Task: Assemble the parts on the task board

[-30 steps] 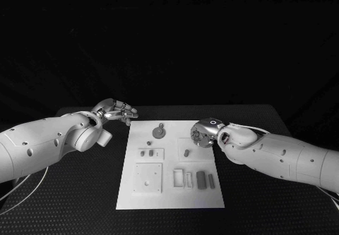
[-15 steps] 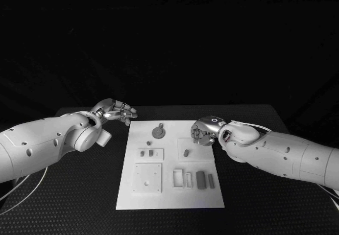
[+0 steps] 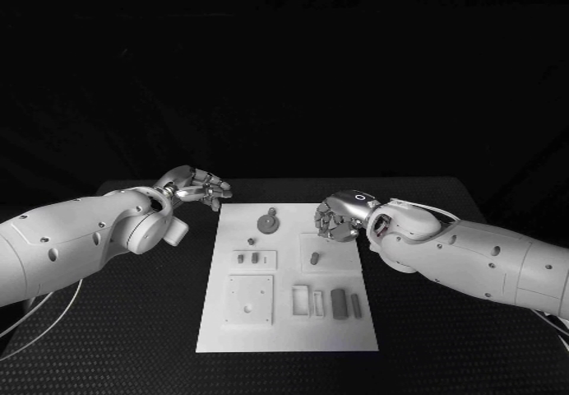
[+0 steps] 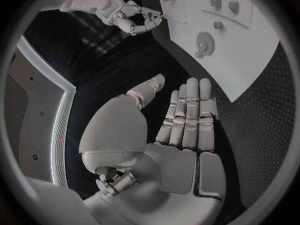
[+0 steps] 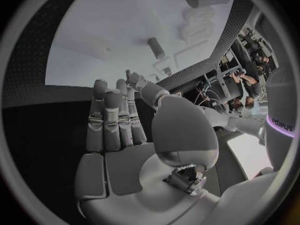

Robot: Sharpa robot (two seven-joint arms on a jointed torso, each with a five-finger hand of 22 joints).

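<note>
The white task board [image 3: 284, 329] lies in the middle of the black table. On it are a grey toothed disc [image 3: 269, 220], a short peg [image 3: 314, 257], two small pieces [image 3: 248, 257] on a narrow oblong plate, a holed square plate [image 3: 250, 298] and dark bars [image 3: 338, 300]. My left hand [image 3: 196, 188] hovers off the board's far left corner, palm flat, fingers straight [image 4: 187, 120], holding nothing. My right hand [image 3: 338, 218] hangs over the board's far right part, beside the disc, fingers [image 5: 115, 120] curled and empty. The left wrist view shows the disc [image 4: 204, 43] and the right hand [image 4: 134, 17].
Bare black table [image 3: 131, 313] surrounds the board on all sides. Narrow white slots [image 3: 300, 298] sit between the square plate and the dark bars. The right wrist view shows the peg [image 5: 156, 47] on the board [image 5: 106, 30] ahead of the fingers.
My right hand has drifted a little toward the board's far edge and toward the disc. The left hand and the parts have stayed put.
</note>
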